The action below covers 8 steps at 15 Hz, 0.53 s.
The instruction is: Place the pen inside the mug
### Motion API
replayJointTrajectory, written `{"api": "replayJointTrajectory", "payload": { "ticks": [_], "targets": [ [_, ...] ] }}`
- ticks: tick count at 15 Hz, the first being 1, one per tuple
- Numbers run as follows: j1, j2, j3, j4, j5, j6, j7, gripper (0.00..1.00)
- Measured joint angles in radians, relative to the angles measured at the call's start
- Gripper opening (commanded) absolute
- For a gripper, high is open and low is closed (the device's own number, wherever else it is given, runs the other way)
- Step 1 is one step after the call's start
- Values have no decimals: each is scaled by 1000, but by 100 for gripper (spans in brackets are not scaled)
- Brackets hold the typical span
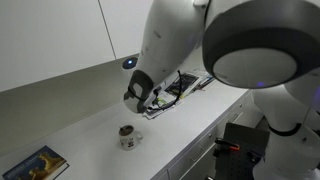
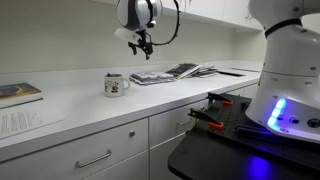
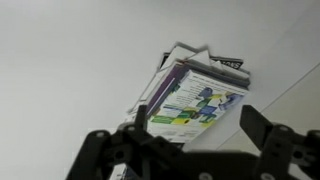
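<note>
The white mug with a dark print stands upright on the white counter, and it also shows in an exterior view. My gripper hangs well above the counter, between the mug and the magazines, higher than the mug and off to its side. In the wrist view its two dark fingers stand wide apart, with only magazines showing between them. A thin dark thing that may be the pen shows at the mug's rim in the exterior views; the mug's brownish inside shows in one of them.
A spread of magazines lies on the counter beyond the gripper, seen also in an exterior view and the wrist view. A book lies on the other side of the mug from the magazines. The wall runs behind the counter.
</note>
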Motion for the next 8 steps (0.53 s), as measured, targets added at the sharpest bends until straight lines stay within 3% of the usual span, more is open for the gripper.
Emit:
{"api": "replayJointTrajectory", "payload": {
  "ticks": [3, 8],
  "targets": [
    [-20, -110, -25, 18, -76, -147, -33, 100],
    [-65, -284, -11, 50, -201, -411, -42, 100]
  ]
}}
